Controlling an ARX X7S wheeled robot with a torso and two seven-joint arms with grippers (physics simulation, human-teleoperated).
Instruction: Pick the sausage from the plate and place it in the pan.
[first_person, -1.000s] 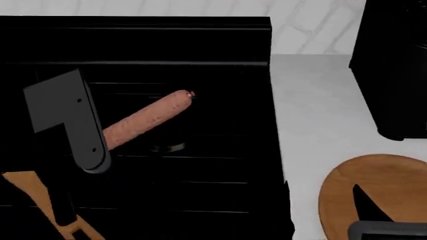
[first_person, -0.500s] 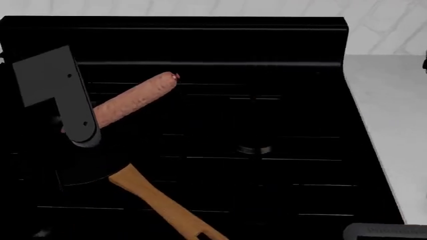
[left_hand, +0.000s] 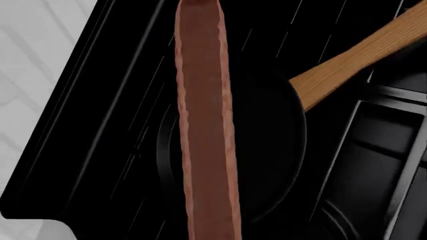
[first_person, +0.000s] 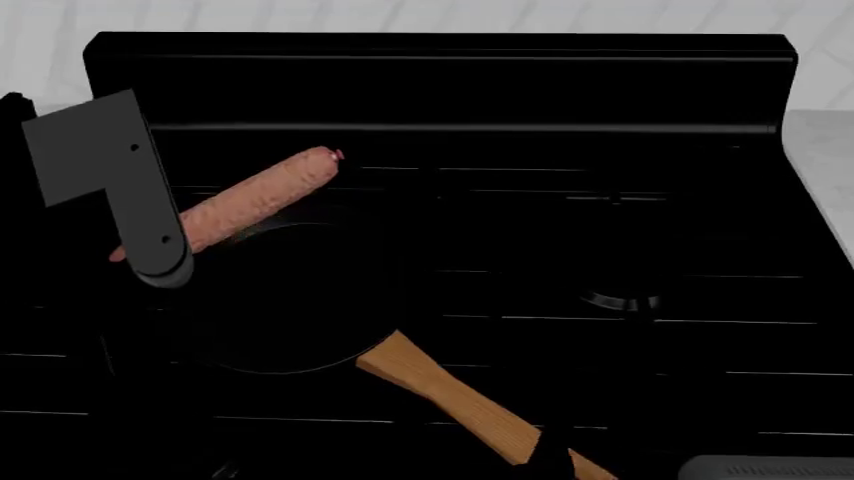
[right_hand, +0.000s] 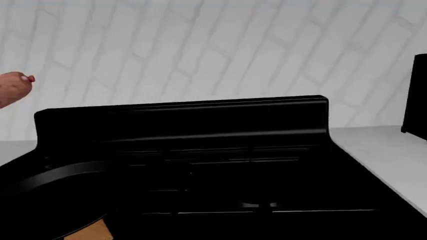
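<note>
— Where's the sausage (first_person: 260, 201) right now?

— In my left gripper (first_person: 150, 262), clamped near one end, so most of its length sticks out ahead of my fingers at a slant. I can see a fingertip in the head view, against the sausage. The left wrist view shows the sausage running straight out from my hand, with the pan (left_hand: 267, 150) directly beneath it.

— And your other hand?

— Only an edge of my right gripper shows in the head view; I can't tell how it stands.

— So what worries you?

— The grip is off-centre. A long thing held by its tail may droop or pivot when I loosen. Its far tip, I judge, reaches close to the pan's far rim, so if I let go from this height it could bounce or roll, land across the rim, and end up on the stove (first_person: 614, 240) instead.

— Anything else?

— The wooden handle (first_person: 454, 400) juts out back toward my body. Lowering carelessly, I might nudge it and shift the pan from under me.
</note>
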